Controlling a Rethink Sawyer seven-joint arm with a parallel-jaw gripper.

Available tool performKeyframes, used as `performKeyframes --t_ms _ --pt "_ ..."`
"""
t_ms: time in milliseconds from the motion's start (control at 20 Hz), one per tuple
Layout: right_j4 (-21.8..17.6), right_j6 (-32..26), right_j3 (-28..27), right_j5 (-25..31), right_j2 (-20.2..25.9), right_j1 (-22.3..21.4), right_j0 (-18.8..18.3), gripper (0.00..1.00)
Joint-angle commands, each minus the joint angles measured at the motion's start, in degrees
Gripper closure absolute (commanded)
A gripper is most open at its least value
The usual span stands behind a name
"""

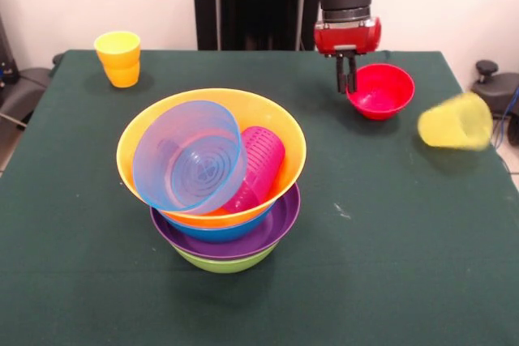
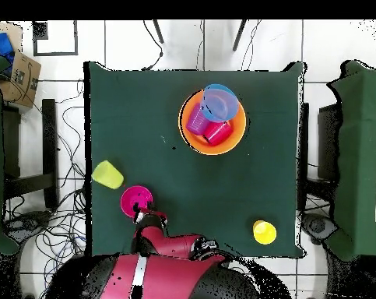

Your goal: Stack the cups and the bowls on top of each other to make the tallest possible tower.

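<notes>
The tower [image 1: 212, 200] stands mid-table: green bowl at the bottom, then purple, blue and the wide orange bowl [image 1: 272, 119] on top; it also shows in the overhead view [image 2: 233, 138]. In the orange bowl lie a tilted translucent blue bowl [image 1: 188, 155], a purple cup [image 1: 258, 164] on its side and a red cup [image 2: 217, 132], which is hidden in the front view. My gripper [image 1: 346, 87] is shut on the rim of the red-pink bowl [image 1: 383, 91]. A pale yellow cup [image 1: 456, 121] lies blurred on its side at the right. An orange-yellow cup [image 1: 118, 58] stands upright at the far left.
The green table [image 1: 389, 241] reaches to the edges of the front view. Chairs and cables lie around the table in the overhead view. The pale yellow cup [image 2: 108, 174] lies near the table's edge.
</notes>
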Motion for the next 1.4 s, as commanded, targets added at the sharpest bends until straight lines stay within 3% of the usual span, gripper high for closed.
performKeyframes --t_ms 50,550,950,1200,1400 --pt "-1.9 1.8 -7.4 7.9 3.2 0.2 0.1 1.0" --pt "-2.5 2.1 -7.4 9.6 4.2 -0.6 -1.3 1.0" --pt "-2.9 2.3 -5.2 14.1 5.4 -5.5 -4.0 1.0" --pt "-3.7 1.5 -2.8 22.0 9.9 -13.0 -8.8 1.0" --pt "-3.2 -0.2 0.3 31.9 18.0 -21.6 -16.5 1.0"
